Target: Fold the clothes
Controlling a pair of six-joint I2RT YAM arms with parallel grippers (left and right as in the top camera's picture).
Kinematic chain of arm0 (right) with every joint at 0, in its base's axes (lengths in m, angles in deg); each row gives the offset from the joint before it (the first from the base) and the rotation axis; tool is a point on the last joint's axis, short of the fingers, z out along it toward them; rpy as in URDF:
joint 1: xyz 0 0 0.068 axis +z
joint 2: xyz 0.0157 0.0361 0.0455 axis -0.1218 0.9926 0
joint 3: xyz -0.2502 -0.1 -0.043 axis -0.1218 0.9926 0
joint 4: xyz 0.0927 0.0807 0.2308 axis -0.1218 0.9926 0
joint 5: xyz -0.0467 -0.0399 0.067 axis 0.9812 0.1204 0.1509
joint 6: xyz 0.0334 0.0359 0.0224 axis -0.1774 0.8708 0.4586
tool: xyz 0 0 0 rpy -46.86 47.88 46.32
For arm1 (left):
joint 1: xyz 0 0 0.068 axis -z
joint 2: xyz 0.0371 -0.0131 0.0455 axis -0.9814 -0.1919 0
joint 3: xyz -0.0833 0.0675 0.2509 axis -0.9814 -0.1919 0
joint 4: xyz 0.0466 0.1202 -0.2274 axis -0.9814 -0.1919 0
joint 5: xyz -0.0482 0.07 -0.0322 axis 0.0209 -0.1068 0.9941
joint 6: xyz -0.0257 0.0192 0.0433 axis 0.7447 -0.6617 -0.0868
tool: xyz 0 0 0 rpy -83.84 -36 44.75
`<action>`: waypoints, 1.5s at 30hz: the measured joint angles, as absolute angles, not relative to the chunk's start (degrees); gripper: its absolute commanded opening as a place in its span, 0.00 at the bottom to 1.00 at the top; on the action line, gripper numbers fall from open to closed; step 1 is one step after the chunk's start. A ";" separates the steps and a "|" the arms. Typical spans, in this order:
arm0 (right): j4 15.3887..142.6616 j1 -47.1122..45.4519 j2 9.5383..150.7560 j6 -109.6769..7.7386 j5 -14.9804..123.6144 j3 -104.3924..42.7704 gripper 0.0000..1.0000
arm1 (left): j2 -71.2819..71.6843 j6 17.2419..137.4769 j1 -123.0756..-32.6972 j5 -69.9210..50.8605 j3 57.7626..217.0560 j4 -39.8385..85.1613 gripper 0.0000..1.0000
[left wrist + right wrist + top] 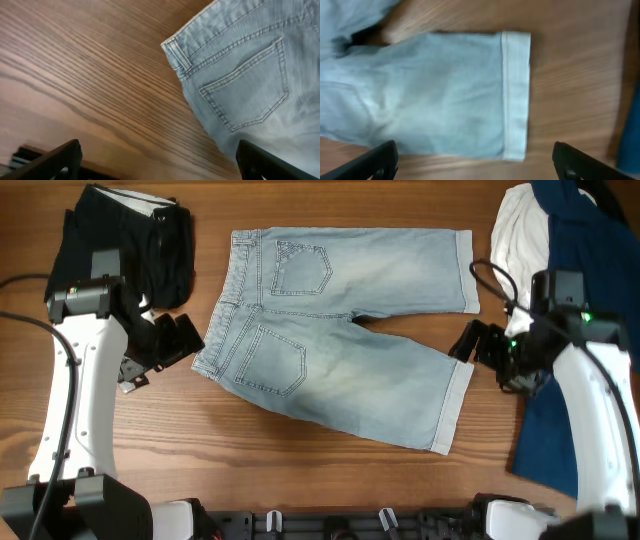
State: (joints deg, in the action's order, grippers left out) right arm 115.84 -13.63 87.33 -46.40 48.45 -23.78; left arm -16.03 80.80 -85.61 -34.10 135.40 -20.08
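Pale blue denim shorts (340,330) lie flat, back pockets up, in the middle of the wooden table, waistband to the left and hemmed legs to the right. My left gripper (178,340) is open and empty just left of the waistband corner (175,47); its wrist view shows a back pocket (245,92). My right gripper (478,345) is open and empty just right of the near leg's hem (516,95), above bare wood. A black garment (130,240) lies at the far left. White (520,240) and dark-blue (570,350) garments lie at the right.
The wooden table (300,470) shows bare wood in front of the shorts and between the shorts and each side pile. The dark-blue garment runs under my right arm toward the front edge. Cables hang from both arms.
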 measured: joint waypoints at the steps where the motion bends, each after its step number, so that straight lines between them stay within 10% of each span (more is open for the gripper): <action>1: 117.02 -12.71 85.51 -43.45 48.45 -23.72 1.00 | -15.68 83.27 -85.61 -34.10 134.61 -18.79 0.91; 8: 110.71 -8.53 84.59 -34.60 48.51 -13.84 0.97 | -15.46 105.22 -85.61 -32.50 113.96 12.09 0.67; 18: 107.91 -8.27 84.64 -33.37 48.51 -7.92 0.92 | -21.67 109.41 -85.61 -29.53 106.90 26.80 0.64; 24: 109.50 -8.10 84.64 -32.78 48.43 -7.68 0.78 | -26.34 108.39 -84.65 -28.87 108.03 30.82 0.04; 39: 97.51 10.11 84.94 -3.28 59.46 9.81 0.62 | -26.93 107.90 -84.43 -28.04 108.08 31.09 0.06; 45: 91.82 10.11 85.23 -1.44 57.32 12.39 0.04 | -26.93 107.90 -84.43 -27.72 108.32 29.69 0.04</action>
State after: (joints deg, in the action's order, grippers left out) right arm 91.82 10.11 85.23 -1.44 57.32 12.39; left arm -26.93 107.90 -84.43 -27.72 108.32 29.69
